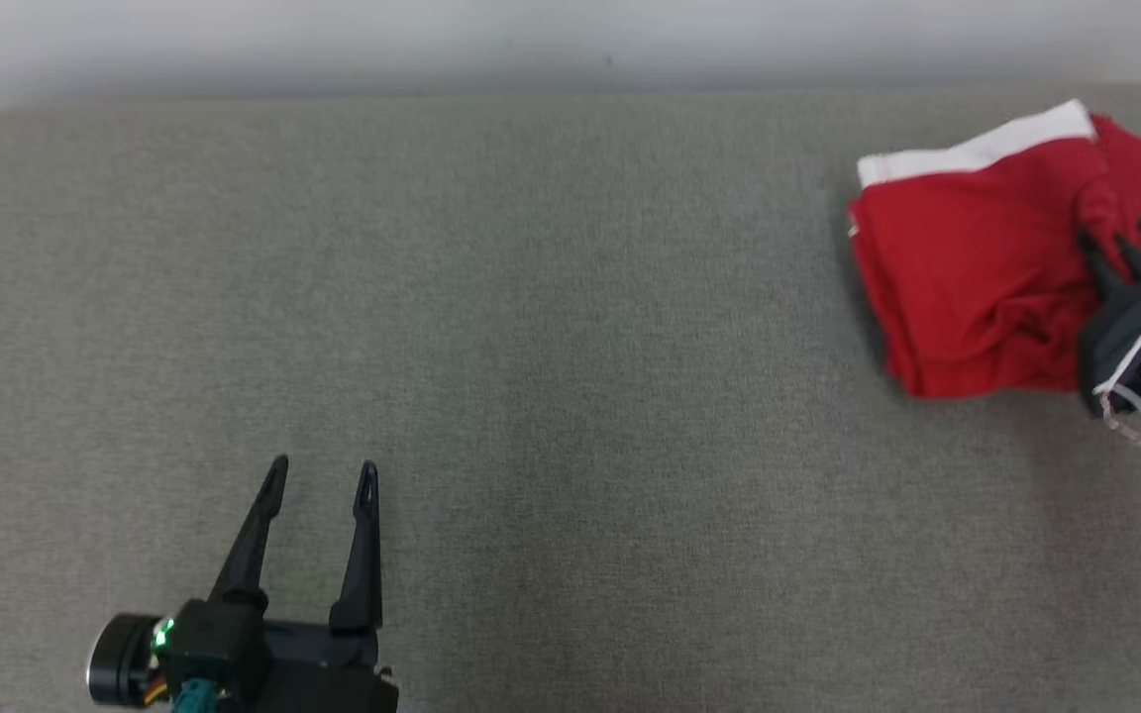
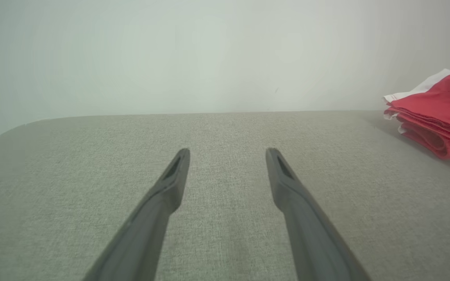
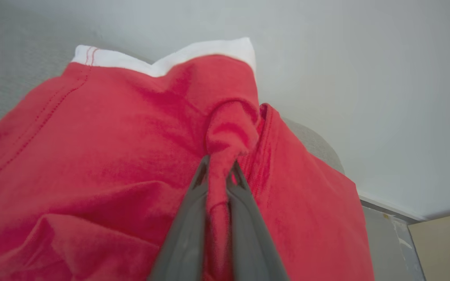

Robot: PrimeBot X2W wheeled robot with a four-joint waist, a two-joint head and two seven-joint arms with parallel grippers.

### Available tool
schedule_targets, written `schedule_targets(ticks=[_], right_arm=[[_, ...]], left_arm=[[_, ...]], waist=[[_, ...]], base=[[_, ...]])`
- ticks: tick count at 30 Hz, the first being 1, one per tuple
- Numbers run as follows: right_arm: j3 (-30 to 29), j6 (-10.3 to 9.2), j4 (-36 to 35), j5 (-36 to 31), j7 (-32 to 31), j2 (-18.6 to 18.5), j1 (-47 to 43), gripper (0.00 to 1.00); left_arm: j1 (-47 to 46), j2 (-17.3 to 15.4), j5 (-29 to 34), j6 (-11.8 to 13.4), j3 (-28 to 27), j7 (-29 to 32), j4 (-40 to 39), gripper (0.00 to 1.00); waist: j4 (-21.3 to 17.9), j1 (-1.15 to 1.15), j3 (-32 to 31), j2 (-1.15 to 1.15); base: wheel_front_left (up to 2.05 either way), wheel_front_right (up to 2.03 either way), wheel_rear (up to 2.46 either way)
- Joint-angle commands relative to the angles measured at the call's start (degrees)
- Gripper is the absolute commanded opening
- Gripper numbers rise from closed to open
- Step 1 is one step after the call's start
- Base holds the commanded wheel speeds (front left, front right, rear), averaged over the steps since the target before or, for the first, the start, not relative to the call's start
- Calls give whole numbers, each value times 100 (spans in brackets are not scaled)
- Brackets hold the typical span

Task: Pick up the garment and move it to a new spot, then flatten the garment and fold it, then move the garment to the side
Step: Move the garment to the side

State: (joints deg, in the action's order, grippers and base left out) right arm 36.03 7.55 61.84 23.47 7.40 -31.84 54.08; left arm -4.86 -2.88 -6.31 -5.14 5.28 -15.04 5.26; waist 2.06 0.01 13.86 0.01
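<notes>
I had the right gripper (image 3: 219,173) pinched tight on a bunched fold of the red garment (image 1: 967,267), with the cloth squeezed between its two fingers. The garment, red with a white band along its far edge, lay in a folded heap at the far right of the grey fabric-covered table (image 1: 531,297), near its back edge. My left gripper (image 1: 323,475) was at the near left, well apart from the garment, fingers spread wide and holding nothing.
</notes>
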Motion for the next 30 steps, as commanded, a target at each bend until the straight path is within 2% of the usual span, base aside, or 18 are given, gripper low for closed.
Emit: schedule_targets(ticks=[1,12,20,30], right_arm=[[143,-13,-43,49,-102,-212,245,0],[819,-13,-316,295,-416,-1276,1136,0],[1281,-13,-526,601,-588,-1919,1470,0],[1636,-13,-455,676,-690,-2090,1800,0]], left_arm=[[-184,1,87,-33,17,-7,-117,100],[-568,0,252,-89,77,-7,-641,100],[-692,0,322,-120,98,-7,-898,100],[-770,0,406,-160,60,-7,-1010,100]], waist=[[-192,-1,526,-1],[-316,-1,1084,-1],[-378,-1,1325,-1],[-405,-1,1518,-1]], base=[[0,0,0],[0,0,0],[0,0,0],[0,0,0]])
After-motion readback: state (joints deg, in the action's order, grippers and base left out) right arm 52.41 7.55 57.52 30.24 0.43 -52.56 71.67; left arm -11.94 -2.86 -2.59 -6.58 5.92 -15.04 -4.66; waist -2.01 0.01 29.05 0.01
